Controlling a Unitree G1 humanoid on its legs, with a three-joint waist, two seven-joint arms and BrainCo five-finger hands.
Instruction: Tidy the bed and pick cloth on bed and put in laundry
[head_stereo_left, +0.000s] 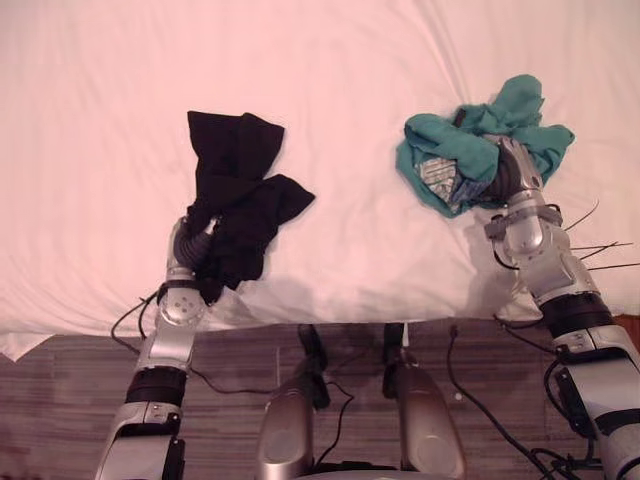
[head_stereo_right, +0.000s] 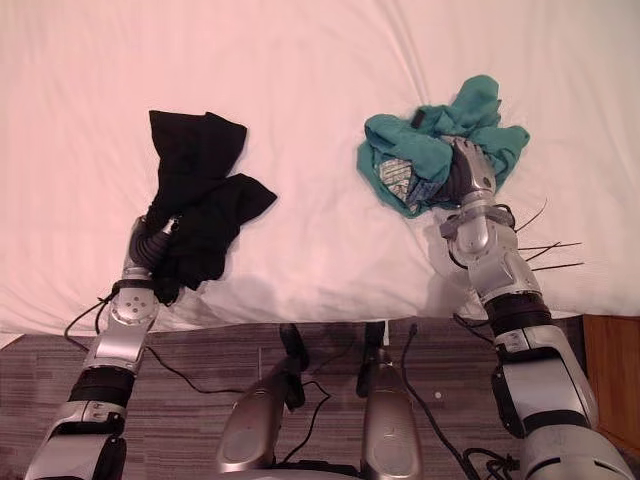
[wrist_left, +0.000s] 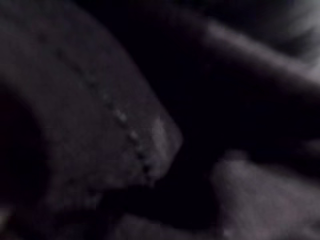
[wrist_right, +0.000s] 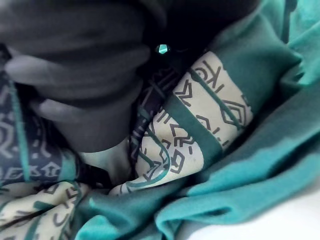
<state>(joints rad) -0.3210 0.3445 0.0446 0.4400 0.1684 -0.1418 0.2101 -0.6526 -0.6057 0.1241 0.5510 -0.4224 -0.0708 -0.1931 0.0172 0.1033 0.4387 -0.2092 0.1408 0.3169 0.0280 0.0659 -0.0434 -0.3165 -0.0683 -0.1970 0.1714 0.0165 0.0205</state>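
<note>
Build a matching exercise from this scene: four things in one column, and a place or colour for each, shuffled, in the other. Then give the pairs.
1 black cloth
2 teal cloth
3 bed sheet
4 floor

a bunched at the right hand
b wood-grain, below the bed's near edge
c bunched at the left hand
d white, under both cloths

Pairs: 1-c, 2-a, 3-d, 4-b.

Matt black cloth (head_stereo_left: 235, 190), teal cloth (head_stereo_left: 468, 145) with printed lining, smooth white bedsheet (head_stereo_left: 330, 70), wood-grain floor (head_stereo_left: 70, 390)
</note>
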